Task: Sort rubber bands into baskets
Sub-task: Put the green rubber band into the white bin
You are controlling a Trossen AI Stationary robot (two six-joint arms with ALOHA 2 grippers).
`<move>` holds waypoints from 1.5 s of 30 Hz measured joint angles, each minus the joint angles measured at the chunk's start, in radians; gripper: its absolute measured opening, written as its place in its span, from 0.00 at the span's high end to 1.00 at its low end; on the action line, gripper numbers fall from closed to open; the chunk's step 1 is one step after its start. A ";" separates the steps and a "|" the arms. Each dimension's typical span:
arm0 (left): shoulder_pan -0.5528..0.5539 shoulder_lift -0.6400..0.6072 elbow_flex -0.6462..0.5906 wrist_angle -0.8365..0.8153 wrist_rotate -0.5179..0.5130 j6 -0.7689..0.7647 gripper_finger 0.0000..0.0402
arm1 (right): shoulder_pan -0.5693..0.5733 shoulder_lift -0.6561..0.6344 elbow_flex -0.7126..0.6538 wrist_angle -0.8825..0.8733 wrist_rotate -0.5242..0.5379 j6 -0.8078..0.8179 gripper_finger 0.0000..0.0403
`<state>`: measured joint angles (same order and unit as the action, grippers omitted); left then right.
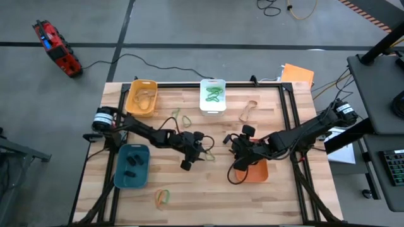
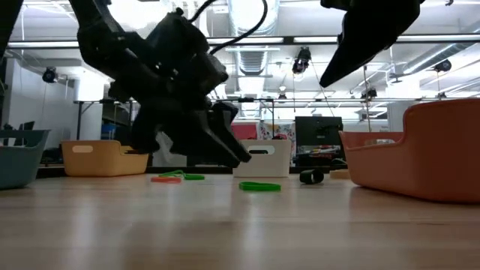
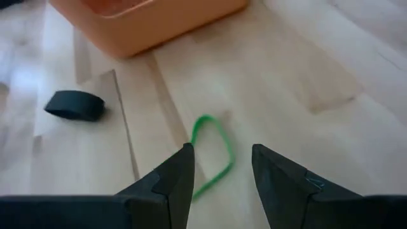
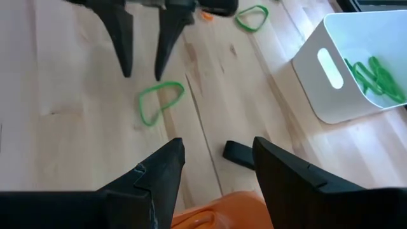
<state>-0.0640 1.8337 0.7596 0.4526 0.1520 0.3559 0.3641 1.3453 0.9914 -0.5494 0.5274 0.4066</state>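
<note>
A green rubber band (image 3: 213,152) lies flat on the wooden table, just ahead of my left gripper (image 3: 222,166). That gripper is open and slants down, fingertips a little above the band (image 4: 160,102) and clear of it. My right gripper (image 4: 219,166) is open and hangs over the orange basket (image 1: 255,170) with nothing between its fingers. A black band (image 4: 238,154) lies between the orange basket and the green band. The white basket (image 1: 213,94) holds green bands, the yellow basket (image 1: 140,98) tan ones, and the teal basket (image 1: 131,165) black ones.
A tan band (image 1: 247,110) lies right of the white basket. Another green band (image 1: 186,118) lies near the left arm, and a green and orange pair (image 1: 163,197) sits by the near edge. The two grippers face each other closely at the table's middle.
</note>
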 joint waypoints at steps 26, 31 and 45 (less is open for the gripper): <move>0.008 0.155 0.002 0.127 0.019 0.047 0.91 | 0.000 0.000 -0.007 0.016 -0.001 0.065 0.53; 0.008 0.150 0.002 0.128 0.038 0.016 0.98 | 0.000 0.000 -0.007 0.017 -0.001 0.064 0.54; 0.021 -0.001 -0.004 0.115 -0.001 0.055 1.00 | 0.000 0.000 -0.149 0.429 -0.003 -0.230 0.54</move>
<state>-0.0427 1.8328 0.7559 0.5676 0.1510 0.4110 0.3644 1.3453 0.8421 -0.1200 0.5248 0.1771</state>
